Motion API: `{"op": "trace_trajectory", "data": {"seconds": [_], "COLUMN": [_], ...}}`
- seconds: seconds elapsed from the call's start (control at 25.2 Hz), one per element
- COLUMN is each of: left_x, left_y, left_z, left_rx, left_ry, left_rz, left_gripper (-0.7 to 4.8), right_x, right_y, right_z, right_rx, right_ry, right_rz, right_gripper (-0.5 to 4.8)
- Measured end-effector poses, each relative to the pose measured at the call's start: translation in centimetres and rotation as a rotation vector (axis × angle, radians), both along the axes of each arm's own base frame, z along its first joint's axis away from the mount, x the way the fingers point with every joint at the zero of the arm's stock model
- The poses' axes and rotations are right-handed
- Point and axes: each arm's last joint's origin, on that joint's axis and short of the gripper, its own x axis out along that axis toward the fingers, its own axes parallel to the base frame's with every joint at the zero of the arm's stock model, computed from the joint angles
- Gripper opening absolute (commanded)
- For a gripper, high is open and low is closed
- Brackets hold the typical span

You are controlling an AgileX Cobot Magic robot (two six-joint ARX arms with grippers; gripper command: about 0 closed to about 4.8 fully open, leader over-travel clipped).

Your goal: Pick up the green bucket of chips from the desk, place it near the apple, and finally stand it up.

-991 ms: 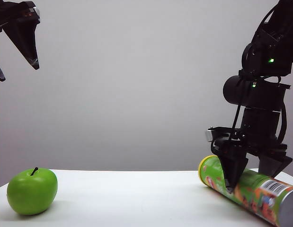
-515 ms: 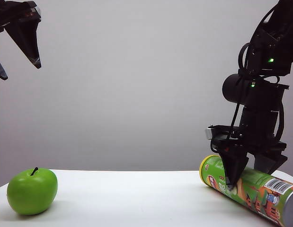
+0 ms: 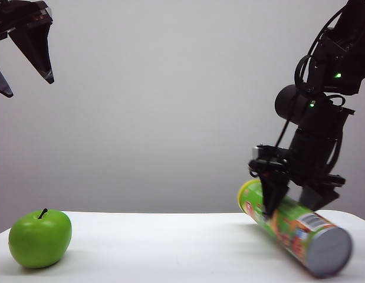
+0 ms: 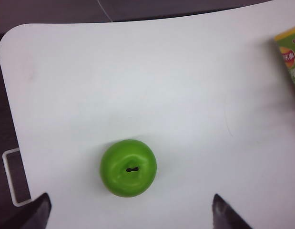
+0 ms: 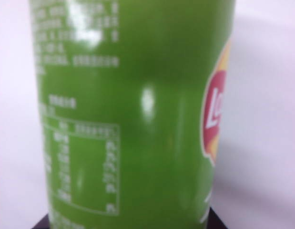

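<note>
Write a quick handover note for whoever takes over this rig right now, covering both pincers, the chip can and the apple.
Right pincer: clamped around the chip can, lid end tilted up off the desk at the right side.
Left pincer: open, empty, high above the apple.
Apple: sits at the desk's left, untouched.
Done: can grasped, lift just starting.
Left: carry the can across to the apple, set it down there and stand it upright.

Between the apple (image 3: pixel 40 238) at your left and the tilted green bucket of chips (image 3: pixel 293 231) at your right, the white worktop (image 3: pixel 164 247) lies bare and wide. The left gripper (image 3: pixel 23 50) hangs high above the apple, fingers spread. The right gripper (image 3: pixel 291 197) straddles the bucket.
</note>
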Motion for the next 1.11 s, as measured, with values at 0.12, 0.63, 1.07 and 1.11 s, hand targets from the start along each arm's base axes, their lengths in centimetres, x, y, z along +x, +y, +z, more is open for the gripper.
{"op": "trace_trajectory", "data": {"seconds": [0.12, 0.63, 1.07, 1.11], "left_x": [0.1, 0.9, 1.8, 1.8], "left_y": [0.1, 0.1, -0.1, -0.1], "left_z": [0.1, 0.7, 0.6, 0.3], "left_rx": [-0.001, -0.007, -0.051, -0.052], "left_ry": [-0.013, -0.115, -0.231, -0.233], "left_rz": [0.005, 0.005, -0.025, -0.025], "left_gripper": [4.35, 4.34, 4.34, 4.35], "right_x": [0.4, 0.7, 1.3, 1.0], "right_y": [0.4, 9.5, 14.2, 14.9], "right_z": [0.2, 4.5, 4.5, 3.9], "right_rx": [0.11, 0.506, 0.606, 0.613], "right_ry": [-0.013, -0.306, -0.735, -0.728], "right_rz": [-0.002, 0.269, 0.379, 0.394], "right_gripper": [2.87, 2.86, 2.87, 2.87]}}
